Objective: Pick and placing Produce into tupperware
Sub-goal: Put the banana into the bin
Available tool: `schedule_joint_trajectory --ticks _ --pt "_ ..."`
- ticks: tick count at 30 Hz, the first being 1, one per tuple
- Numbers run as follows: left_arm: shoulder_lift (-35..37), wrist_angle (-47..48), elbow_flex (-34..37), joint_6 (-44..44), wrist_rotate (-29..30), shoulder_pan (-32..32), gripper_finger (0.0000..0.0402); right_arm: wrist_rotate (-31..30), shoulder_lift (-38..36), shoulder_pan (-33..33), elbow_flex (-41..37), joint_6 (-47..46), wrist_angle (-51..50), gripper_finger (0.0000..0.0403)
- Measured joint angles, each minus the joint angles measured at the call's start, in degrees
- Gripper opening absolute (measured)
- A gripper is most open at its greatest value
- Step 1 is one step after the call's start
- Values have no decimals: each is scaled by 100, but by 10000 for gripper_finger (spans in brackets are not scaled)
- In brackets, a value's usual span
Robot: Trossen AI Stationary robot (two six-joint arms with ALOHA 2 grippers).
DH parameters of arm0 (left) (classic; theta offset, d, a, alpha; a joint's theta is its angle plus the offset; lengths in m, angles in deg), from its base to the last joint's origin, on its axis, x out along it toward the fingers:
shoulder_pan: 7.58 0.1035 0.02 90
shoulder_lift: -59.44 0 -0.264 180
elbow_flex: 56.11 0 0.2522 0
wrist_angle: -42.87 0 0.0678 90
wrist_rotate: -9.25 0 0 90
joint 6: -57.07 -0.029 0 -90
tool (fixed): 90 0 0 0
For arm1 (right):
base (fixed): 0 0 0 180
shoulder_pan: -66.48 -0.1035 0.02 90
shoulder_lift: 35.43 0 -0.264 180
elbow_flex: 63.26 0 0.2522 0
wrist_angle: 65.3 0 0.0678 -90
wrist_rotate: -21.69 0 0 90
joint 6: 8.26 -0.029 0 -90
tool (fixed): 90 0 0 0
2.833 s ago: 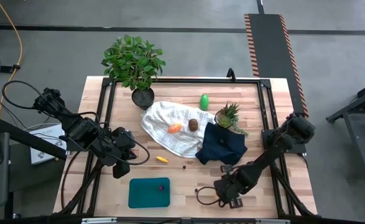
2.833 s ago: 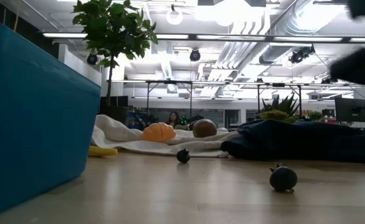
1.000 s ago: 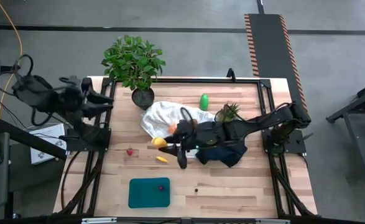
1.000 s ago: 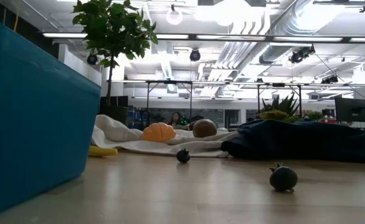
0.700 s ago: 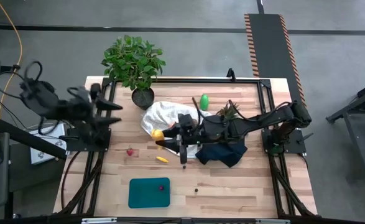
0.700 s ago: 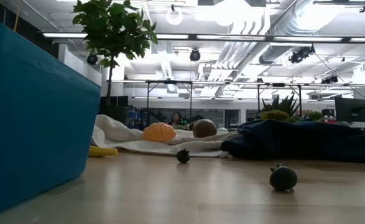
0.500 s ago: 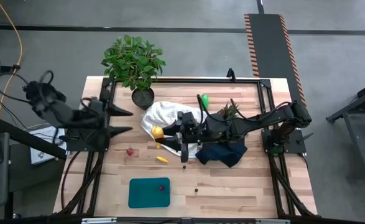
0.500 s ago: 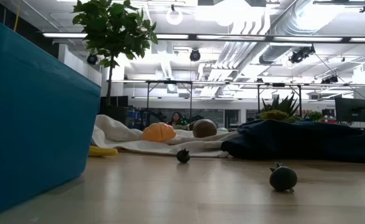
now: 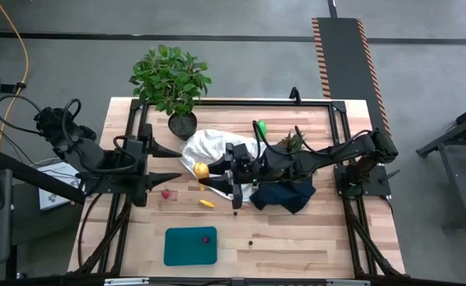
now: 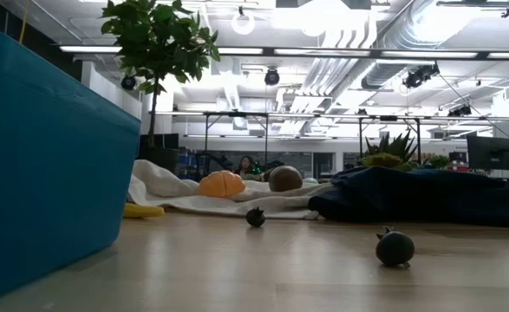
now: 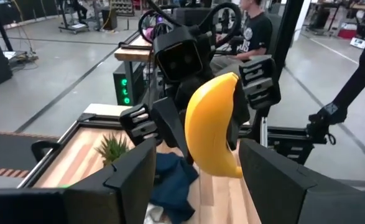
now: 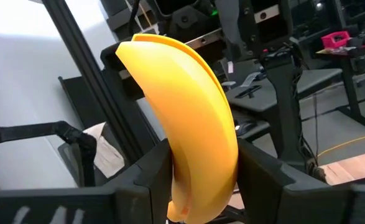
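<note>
- At the middle of the high view, the right gripper (image 9: pixel 203 176) is closed on the yellow banana (image 9: pixel 202 169), holding it above the table just left of the white cloth (image 9: pixel 217 148).
- In the right wrist view the banana (image 12: pixel 182 118) sits clamped between the two dark fingers (image 12: pixel 146 173), curving up out of the grip.
- At the left of the high view, the left gripper (image 9: pixel 163 164) points toward the banana with its two fingers spread apart and nothing between them; the banana is just beyond its tips.
- In the left wrist view the banana (image 11: pixel 210 124) hangs just beyond the left arm's own fingers (image 11: pixel 132 171) without touching them, still gripped from behind by the right gripper.
- At the lower middle of the high view, the teal tupperware (image 9: pixel 185 248) rests on the wooden table (image 9: pixel 312 246), well apart from both grippers, with a small red piece (image 9: pixel 206 238) inside it.
- A red piece (image 9: pixel 166 194) and a small yellow piece (image 9: pixel 207 203) lie on the table below the grippers; a tiny dark bit (image 9: pixel 251 243) lies right of the tupperware.
- At the upper middle, a green pear-shaped piece (image 9: pixel 259 128) is near the toy pineapple (image 9: pixel 290 142), above the navy cloth (image 9: pixel 284 193).
- In the low view an orange piece (image 10: pixel 222 184) and a brown kiwi (image 10: pixel 284 178) rest on the white cloth.
</note>
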State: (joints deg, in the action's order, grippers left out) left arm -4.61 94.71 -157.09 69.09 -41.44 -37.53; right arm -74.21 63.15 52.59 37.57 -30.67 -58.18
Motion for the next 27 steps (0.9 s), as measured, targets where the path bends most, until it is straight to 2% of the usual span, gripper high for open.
schedule_joint_trajectory --ticks 8,12,21,27 --pt "-192 -246 -2 -33 -46 5 221 46 0 0 0 40 -2 138" --pt "-308 -296 2 0 -40 200 222 111 0 -2 0 41 0 138" --pt "-348 -504 -2 30 -1155 828 287 168 2 -2 0 41 -4 138" --pt "-348 -503 -2 -23 -1299 820 290 166 4 -2 0 62 33 138"
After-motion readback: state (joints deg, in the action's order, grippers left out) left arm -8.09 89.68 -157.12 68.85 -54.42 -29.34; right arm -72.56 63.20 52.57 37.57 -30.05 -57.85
